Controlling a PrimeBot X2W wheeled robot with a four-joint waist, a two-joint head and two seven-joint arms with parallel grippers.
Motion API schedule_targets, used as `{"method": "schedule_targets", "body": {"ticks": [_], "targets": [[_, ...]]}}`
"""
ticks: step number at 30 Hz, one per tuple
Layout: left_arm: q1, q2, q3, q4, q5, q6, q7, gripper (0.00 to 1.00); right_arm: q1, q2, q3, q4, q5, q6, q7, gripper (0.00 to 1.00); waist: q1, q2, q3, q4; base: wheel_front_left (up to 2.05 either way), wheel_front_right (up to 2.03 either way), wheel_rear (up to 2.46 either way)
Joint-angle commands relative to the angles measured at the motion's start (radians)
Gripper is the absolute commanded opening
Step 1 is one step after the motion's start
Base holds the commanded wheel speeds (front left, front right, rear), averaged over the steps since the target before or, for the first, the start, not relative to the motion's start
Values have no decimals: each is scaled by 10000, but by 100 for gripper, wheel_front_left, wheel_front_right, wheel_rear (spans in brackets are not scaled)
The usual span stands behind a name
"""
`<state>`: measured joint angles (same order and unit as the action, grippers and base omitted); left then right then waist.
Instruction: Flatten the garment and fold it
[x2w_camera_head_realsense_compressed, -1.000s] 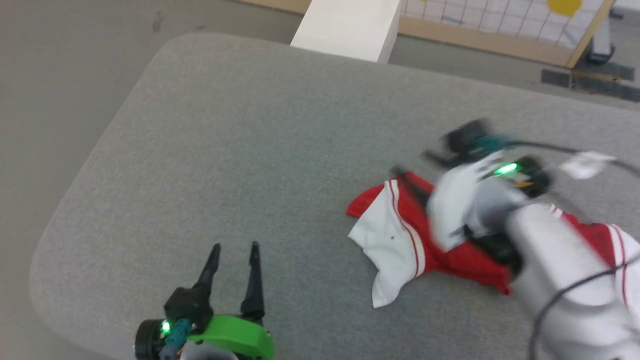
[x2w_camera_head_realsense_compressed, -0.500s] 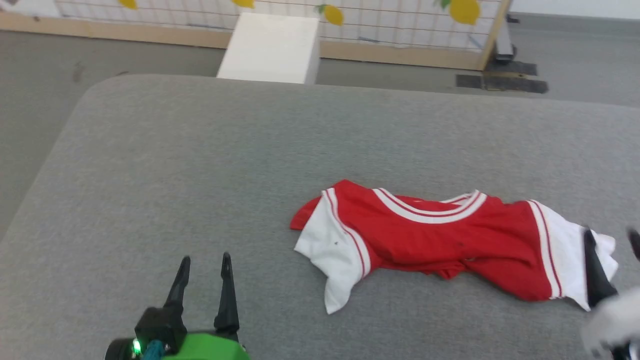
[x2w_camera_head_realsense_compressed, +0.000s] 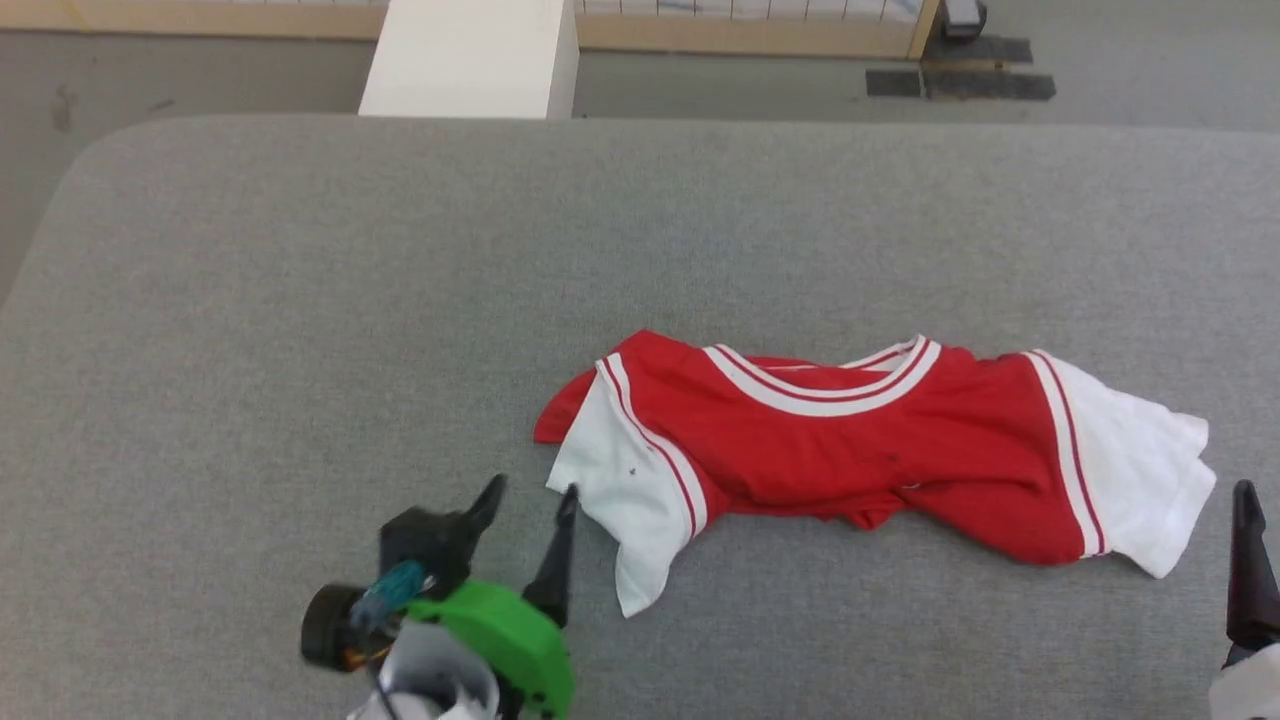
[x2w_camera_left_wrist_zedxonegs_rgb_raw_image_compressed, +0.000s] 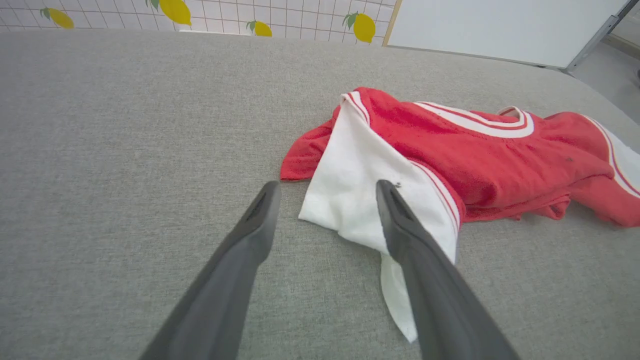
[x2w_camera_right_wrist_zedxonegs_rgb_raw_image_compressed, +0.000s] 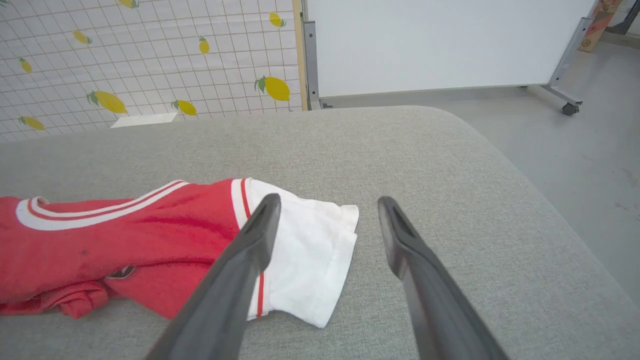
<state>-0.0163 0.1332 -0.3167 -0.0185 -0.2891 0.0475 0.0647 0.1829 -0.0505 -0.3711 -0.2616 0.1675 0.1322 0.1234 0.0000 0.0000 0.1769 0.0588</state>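
The garment (x2w_camera_head_realsense_compressed: 860, 450), red with white sleeves and a striped collar, lies bunched in a sideways band on the grey padded table (x2w_camera_head_realsense_compressed: 300, 300). My left gripper (x2w_camera_head_realsense_compressed: 532, 490) stands open just left of the garment's left white sleeve (x2w_camera_head_realsense_compressed: 630, 490). In the left wrist view the left gripper (x2w_camera_left_wrist_zedxonegs_rgb_raw_image_compressed: 327, 187) holds nothing, with that sleeve (x2w_camera_left_wrist_zedxonegs_rgb_raw_image_compressed: 350, 190) just beyond its right finger. My right gripper (x2w_camera_right_wrist_zedxonegs_rgb_raw_image_compressed: 327, 200) is open and empty to the right of the other white sleeve (x2w_camera_right_wrist_zedxonegs_rgb_raw_image_compressed: 310, 250). One of its fingers (x2w_camera_head_realsense_compressed: 1250, 570) shows at the lower right edge of the head view.
A white block (x2w_camera_head_realsense_compressed: 470, 60) stands on the floor past the table's far edge. A lemon-patterned panel (x2w_camera_right_wrist_zedxonegs_rgb_raw_image_compressed: 125, 65) and a whiteboard on wheels (x2w_camera_right_wrist_zedxonegs_rgb_raw_image_compressed: 440, 40) stand behind it. The table's rounded right edge (x2w_camera_right_wrist_zedxonegs_rgb_raw_image_compressed: 525, 165) drops to the floor.
The head camera has turned. My right arm has drawn back off the garment to the lower right, leaving it spread sideways. My left gripper has moved right, up to the left sleeve.
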Motion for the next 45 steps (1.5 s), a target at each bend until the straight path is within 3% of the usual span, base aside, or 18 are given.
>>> {"method": "schedule_targets", "body": {"ticks": [1, 11, 20, 22, 29, 34, 39, 45], "targets": [[-300, 5, -106, 62, 15, -64, 181, 100, -150, 1, 55, -40, -56, -15, 53, 100, 0, 0, 339, 96, 0, 0, 0], [-1950, -10, -552, 2197, 557, -162, 529, 100, -424, 2, 346, -185, -123, -15, 323, 100, 0, 0, 975, 163, 0, 0, 0], [-2851, -112, -697, 3863, 415, -437, 756, 100, -562, 2, 373, -381, -248, -15, 535, 100, 0, 0, 1227, -3, 0, 0, 0], [-2928, -158, -785, 4112, 356, -502, 975, 0, -557, 2, 358, -391, -253, -15, 567, 100, 0, 0, 1237, -33, 0, 0, 0], [-2817, -238, -934, 4428, 77, -525, 1834, 0, -513, 3, 325, -295, -240, -15, 628, 100, 0, 0, 971, -1, 0, 0, 0], [-2573, -186, -644, 3960, -40, -159, 1435, 0, -438, 3, 458, -158, -206, -15, 626, 100, 0, 0, 521, 119, 0, 0, 0], [-1800, -282, 395, 2647, -937, 367, 704, 0, -298, 3, 616, 6, -179, -15, 635, 100, 0, 0, -67, 284, 0, 0, 0], [-41, 354, 1723, 588, -1567, 1099, 692, 0, -106, 3, 519, 68, -212, -15, 706, 100, 0, 0, -480, 458, 0, 0, 0]]}}
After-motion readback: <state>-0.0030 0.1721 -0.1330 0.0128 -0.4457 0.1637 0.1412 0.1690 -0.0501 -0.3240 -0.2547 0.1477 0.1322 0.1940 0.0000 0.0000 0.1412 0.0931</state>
